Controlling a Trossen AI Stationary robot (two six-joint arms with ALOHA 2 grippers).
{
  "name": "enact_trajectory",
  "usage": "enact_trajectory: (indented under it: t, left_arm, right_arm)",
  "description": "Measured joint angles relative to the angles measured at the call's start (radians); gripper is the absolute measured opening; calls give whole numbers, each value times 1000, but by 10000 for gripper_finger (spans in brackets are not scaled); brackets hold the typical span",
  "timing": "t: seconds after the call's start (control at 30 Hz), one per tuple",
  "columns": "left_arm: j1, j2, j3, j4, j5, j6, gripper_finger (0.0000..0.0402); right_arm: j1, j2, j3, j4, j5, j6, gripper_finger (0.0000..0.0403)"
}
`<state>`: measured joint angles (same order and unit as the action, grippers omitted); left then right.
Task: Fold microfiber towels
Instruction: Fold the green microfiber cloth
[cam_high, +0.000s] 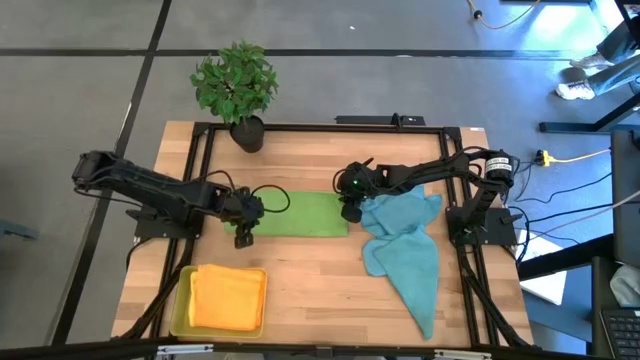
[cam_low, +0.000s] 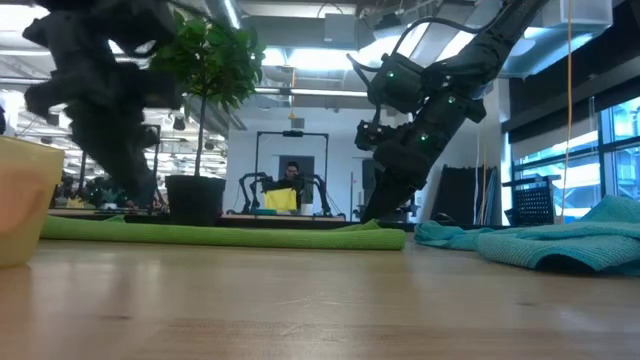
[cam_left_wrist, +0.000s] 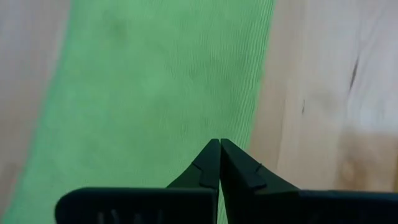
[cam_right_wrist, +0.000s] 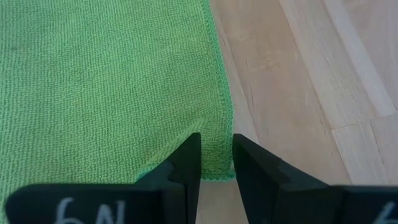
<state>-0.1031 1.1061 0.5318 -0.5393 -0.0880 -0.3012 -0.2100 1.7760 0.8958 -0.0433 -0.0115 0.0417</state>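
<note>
A green microfiber towel (cam_high: 297, 213), folded into a long strip, lies flat across the table's middle. My left gripper (cam_high: 245, 234) hovers shut just above the towel's left end (cam_left_wrist: 155, 93), with nothing between its fingers. My right gripper (cam_high: 350, 212) is at the towel's right end, part open over a corner. A teal-blue towel (cam_high: 405, 255) lies crumpled to the right of it. A folded orange-yellow towel (cam_high: 228, 298) rests in the yellow tray (cam_high: 180, 312) at the near left. My right gripper holds its two fingers parted over the green towel's right-end corner (cam_right_wrist: 217, 163), at the hemmed edge. It slants down from the table's right side. The rest of the strip lies flat on the table; whether any of the corner is held, and how many layers, I cannot tell.
A potted plant (cam_high: 238, 88) stands at the table's far edge, left of centre. A black frame (cam_high: 330, 127) runs round the table top. Bare wood (cam_high: 320, 290) lies between the tray and the teal towel. A person (cam_low: 290, 180) shows far back in the room.
</note>
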Motion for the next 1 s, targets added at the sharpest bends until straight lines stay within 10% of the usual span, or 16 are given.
enact_trajectory:
  t: [1.0]
  left_arm:
    - [144,138,-70,44,84,-81,1]
  right_arm:
    - [0,0,0,-5,-1,-28,94]
